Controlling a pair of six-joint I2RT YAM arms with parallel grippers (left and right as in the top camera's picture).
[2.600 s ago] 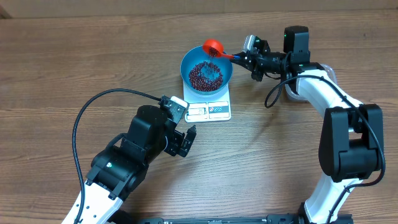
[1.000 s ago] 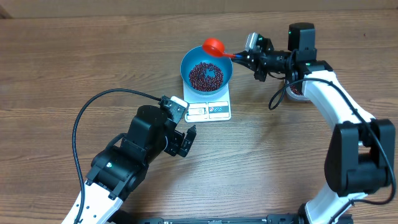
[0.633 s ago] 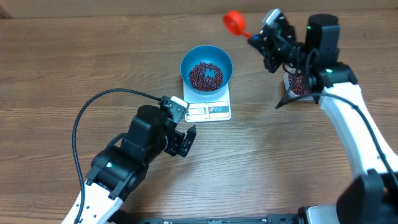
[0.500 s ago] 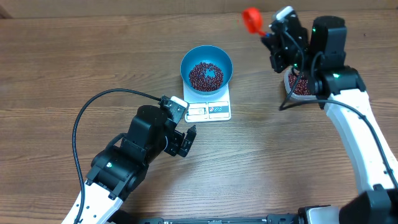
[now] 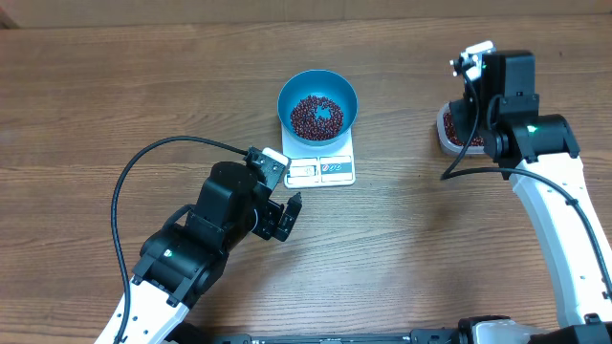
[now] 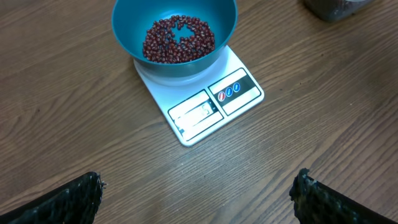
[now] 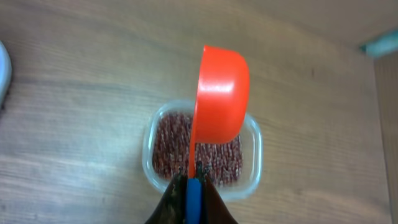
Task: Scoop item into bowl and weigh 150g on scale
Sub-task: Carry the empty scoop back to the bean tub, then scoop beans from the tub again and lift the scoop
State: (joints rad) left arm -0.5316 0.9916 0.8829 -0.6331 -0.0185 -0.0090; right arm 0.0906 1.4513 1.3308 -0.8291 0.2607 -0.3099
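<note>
The blue bowl [image 5: 346, 94] stands on the white scale [image 5: 323, 169] and holds a heap of dark red beans [image 5: 316, 115]. From the left wrist the bowl [image 6: 127, 34], its beans [image 6: 177, 40] and the scale [image 6: 214, 106] lie ahead of my left gripper [image 6: 199, 202], which is open and empty over bare wood. My right gripper [image 7: 194, 186] is shut on the blue handle of the red scoop [image 7: 221, 87]. The scoop hangs on its side above the clear tub [image 7: 254, 158] of beans [image 7: 171, 146]. In the overhead view the wrist hides the scoop.
The clear tub [image 5: 446, 129] sits at the right, partly under the right arm. The left arm's black cable [image 5: 129, 177] loops over the table left of the scale. My left gripper [image 5: 287, 218] sits near the scale's front left corner.
The right arm has swung the scoop away from the bowl's far rim, up and to the right, and now holds it over the tub. The left arm has not moved.
</note>
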